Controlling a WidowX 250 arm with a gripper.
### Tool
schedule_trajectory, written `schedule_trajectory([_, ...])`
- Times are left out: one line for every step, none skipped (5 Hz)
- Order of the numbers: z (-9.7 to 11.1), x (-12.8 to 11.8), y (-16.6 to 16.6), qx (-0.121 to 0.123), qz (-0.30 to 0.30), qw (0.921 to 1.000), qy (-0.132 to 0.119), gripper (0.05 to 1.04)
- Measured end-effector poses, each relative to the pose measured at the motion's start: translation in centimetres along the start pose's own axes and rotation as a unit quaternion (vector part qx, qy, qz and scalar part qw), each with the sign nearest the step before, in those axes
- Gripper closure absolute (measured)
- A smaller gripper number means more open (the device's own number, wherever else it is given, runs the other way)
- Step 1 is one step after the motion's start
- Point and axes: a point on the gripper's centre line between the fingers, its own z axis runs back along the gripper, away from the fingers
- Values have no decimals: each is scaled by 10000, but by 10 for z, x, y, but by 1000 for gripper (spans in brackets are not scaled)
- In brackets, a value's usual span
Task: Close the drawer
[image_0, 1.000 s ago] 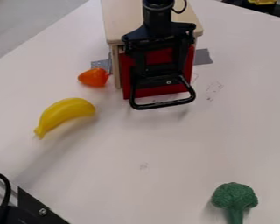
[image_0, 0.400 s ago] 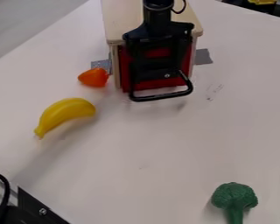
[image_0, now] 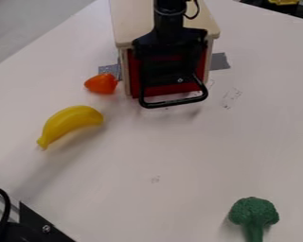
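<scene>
Found drawer (image_0: 173, 90) pushed deeper into cabinet (image_0: 132, 26) than a second earlier, apparently almost flush, judged closing nearly complete, and noted claw (image_0: 169, 73) at its front but could not tell whether apart or together.

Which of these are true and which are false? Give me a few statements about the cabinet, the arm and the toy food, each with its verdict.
The drawer front is blue. False: it is red.
The robot arm comes in from the top edge. True.
The broccoli touches the banana. False: they lie well apart.
The orange toy is nearer the wooden cabinet than the broccoli is. True.
The banana is green. False: it is yellow.
</scene>
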Motion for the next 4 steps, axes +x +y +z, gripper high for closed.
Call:
schedule_trajectory([13,-28,9,-73,-83,9999,68,85])
schedule_trajectory([56,-54,-3,-425,-251,9987,147,85])
schedule_trajectory([89,-56,-13,-702,-158,9970,277,85])
schedule_trajectory([122,-52,-22,-821,-78,9959,372,85])
